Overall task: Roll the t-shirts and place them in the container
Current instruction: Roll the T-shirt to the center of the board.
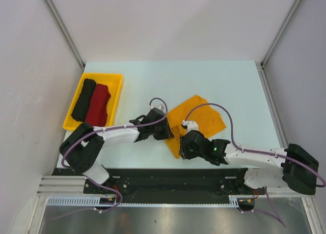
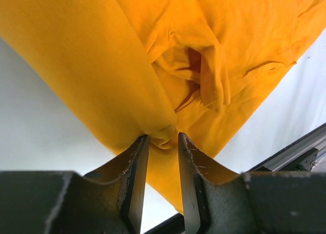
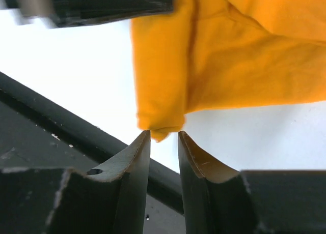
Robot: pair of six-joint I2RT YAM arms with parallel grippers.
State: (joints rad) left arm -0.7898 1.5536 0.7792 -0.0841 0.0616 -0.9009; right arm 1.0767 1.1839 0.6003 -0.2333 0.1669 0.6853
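Observation:
A mustard-orange t-shirt point(image 1: 198, 117) lies crumpled on the pale table, with its near-left edge rolled into a thick fold point(image 2: 102, 76). My left gripper point(image 1: 169, 134) is at that edge, part open around a bunched bit of the cloth point(image 2: 162, 137). My right gripper point(image 1: 179, 146) is at the shirt's near corner. Its jaws stand slightly apart, and the end of the orange roll point(image 3: 162, 127) rests at the fingertips without being clamped. A black roll point(image 1: 84, 99) and a dark red roll point(image 1: 98, 104) lie side by side in the yellow tray point(image 1: 114, 79).
The tray stands at the table's far left. The black frame rail point(image 3: 51, 122) along the table's near edge runs just behind both grippers and also appears in the left wrist view point(image 2: 300, 152). Grey walls close in the table on three sides.

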